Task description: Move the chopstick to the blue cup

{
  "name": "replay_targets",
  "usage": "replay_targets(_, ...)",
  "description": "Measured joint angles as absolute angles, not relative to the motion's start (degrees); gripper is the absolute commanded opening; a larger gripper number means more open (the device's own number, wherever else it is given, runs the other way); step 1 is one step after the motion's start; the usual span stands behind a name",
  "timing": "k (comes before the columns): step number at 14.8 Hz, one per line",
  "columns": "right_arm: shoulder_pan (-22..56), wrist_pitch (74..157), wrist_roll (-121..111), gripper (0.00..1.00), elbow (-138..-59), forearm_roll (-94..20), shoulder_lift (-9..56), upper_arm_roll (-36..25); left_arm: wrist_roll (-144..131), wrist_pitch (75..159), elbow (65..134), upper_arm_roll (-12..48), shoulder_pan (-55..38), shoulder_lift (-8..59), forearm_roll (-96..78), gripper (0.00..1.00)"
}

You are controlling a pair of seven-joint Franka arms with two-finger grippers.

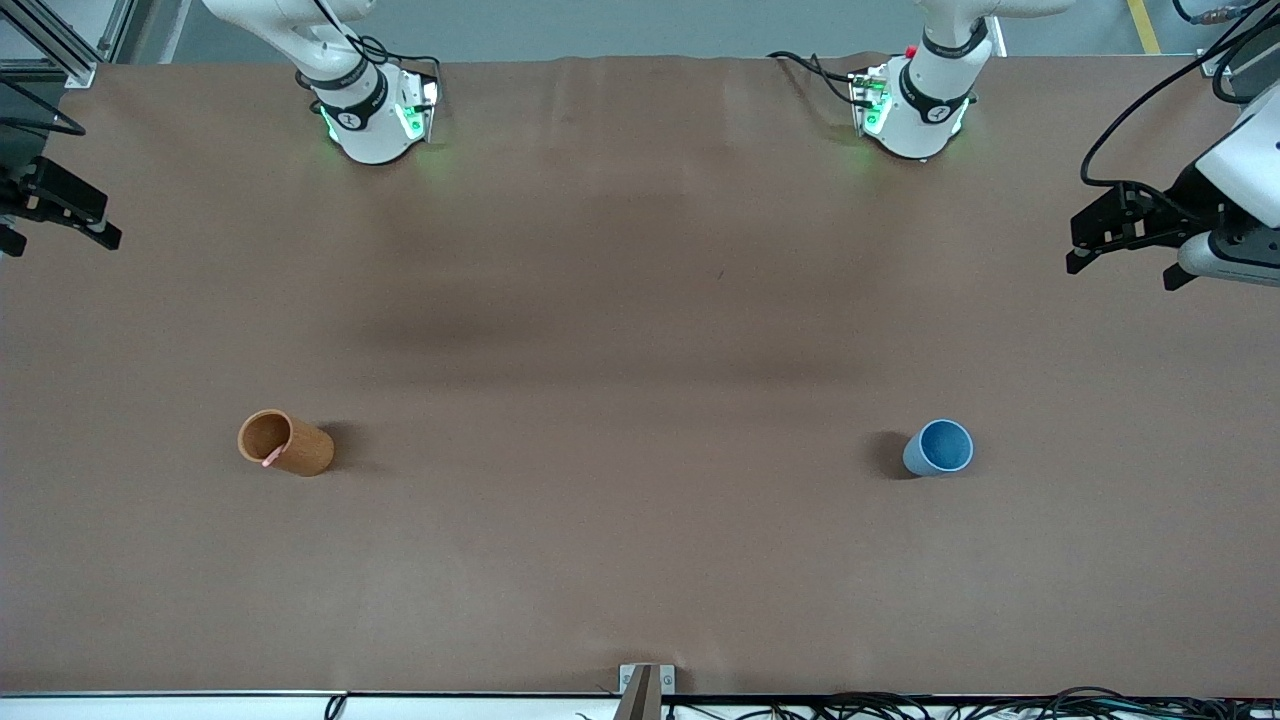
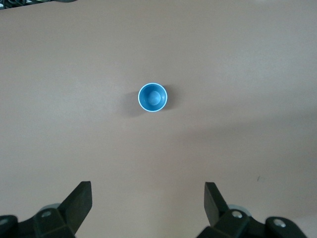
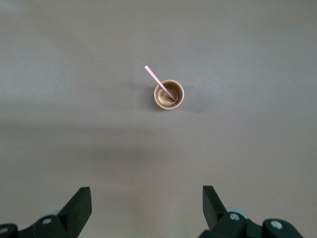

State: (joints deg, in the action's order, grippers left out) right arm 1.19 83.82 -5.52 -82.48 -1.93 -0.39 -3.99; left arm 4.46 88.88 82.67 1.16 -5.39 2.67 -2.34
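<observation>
The pink chopstick point(image 3: 157, 80) stands leaning in the orange-brown cup point(image 1: 286, 443) toward the right arm's end of the table; only a short pink tip point(image 1: 270, 460) shows at its rim in the front view. The empty blue cup point(image 1: 938, 447) stands upright toward the left arm's end. My right gripper point(image 1: 58, 242) hangs open high over the table's edge at its own end, well away from the brown cup point(image 3: 169, 94). My left gripper point(image 1: 1122, 270) hangs open high over its own end, apart from the blue cup point(image 2: 152, 97). In both wrist views the fingers point(image 2: 79, 201) point(image 3: 79, 203) are spread with nothing between them.
Both arm bases point(image 1: 375, 120) point(image 1: 915, 110) stand at the table's edge farthest from the front camera. A small metal bracket point(image 1: 646, 685) and cables point(image 1: 1000, 705) sit at the edge nearest that camera. A brown cloth point(image 1: 640, 350) covers the table.
</observation>
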Motion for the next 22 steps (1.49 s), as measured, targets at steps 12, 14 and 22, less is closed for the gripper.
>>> replay_targets(12, 1.3, 84.3, -5.9, 0.99, -82.6, 0.3, 0.6, -4.2, 4.4, 93.1, 83.1, 0.7, -5.0, 9.3, -2.3, 1.0)
replay_targets(14, 1.7, 86.3, -5.9, 0.97, -82.8, 0.2, 1.1, -4.1, 4.4, 97.1, 83.7, 0.5, -4.3, 13.3, -2.3, 1.0)
replay_targets(22, 5.3, 99.7, -2.1, 0.81, -84.1, 0.4, 15.1, -4.1, 4.2, 119.1, 91.9, 0.6, -4.0, 28.2, -2.3, 1.0)
